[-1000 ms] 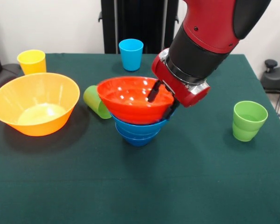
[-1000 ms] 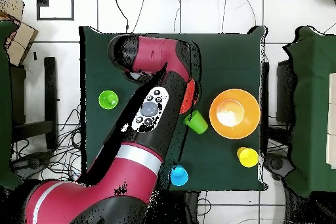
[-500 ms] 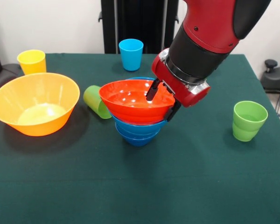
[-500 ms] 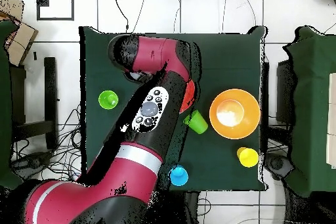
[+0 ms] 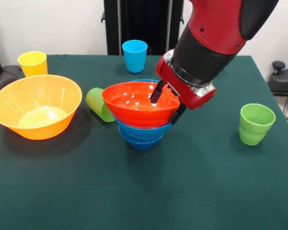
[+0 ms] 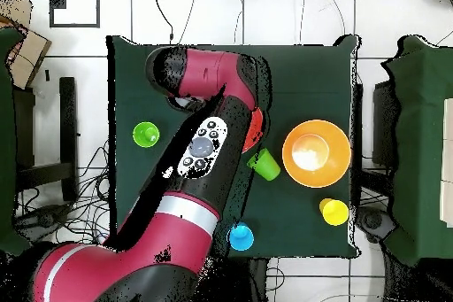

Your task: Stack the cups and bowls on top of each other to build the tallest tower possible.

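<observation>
Orange-red, the top bowl (image 5: 137, 103) sat tilted on the tower (image 5: 141, 130) of nested blue bowls near the middle of the green table (image 5: 144, 191); the gripper (image 5: 165, 103) straddled that bowl's rim, one finger (image 5: 156, 93) inside and the other outside at the rim's right, open with the wall between them; the red and black arm (image 5: 216, 38) came down from above and, in the overhead view, covered most of the pile, leaving only a sliver of the orange-red bowl (image 6: 256, 127) showing. Left of the pile a green cup (image 5: 100, 104) lay on its side, just beside it; the big yellow-orange bowl (image 5: 36, 105) stood upright further left, well apart from the pile; a yellow cup (image 5: 32, 63) and a light blue cup (image 5: 135, 55) stood upright toward the table's far edge; a second green cup (image 5: 256, 123) stood upright near the right edge.
</observation>
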{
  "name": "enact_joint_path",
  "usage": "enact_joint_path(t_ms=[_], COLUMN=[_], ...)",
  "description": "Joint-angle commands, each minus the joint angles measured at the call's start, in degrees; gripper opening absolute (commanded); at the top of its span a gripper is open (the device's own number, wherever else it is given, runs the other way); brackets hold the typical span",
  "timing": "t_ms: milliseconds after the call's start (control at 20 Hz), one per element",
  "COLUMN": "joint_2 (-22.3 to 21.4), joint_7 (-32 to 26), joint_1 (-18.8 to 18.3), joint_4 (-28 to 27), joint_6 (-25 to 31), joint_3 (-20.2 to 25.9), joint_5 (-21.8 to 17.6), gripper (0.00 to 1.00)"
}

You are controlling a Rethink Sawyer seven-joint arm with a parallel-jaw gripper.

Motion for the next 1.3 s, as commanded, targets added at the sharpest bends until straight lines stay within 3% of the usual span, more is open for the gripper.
enact_joint_path(t_ms=[50,700,1100,1300], joint_2=[-0.92,-0.08,-0.61,-0.74], joint_7=[8.62,6.81,4.66,2.97], joint_1=[-0.96,-4.40,-5.50,-5.77], joint_4=[-2.20,-14.95,-20.04,-25.78], joint_6=[5.56,19.13,25.40,32.86], joint_3=[3.20,1.23,-0.46,-3.41], joint_5=[0.86,1.22,0.62,0.11], gripper=[1.00,1.00,1.00,1.00])
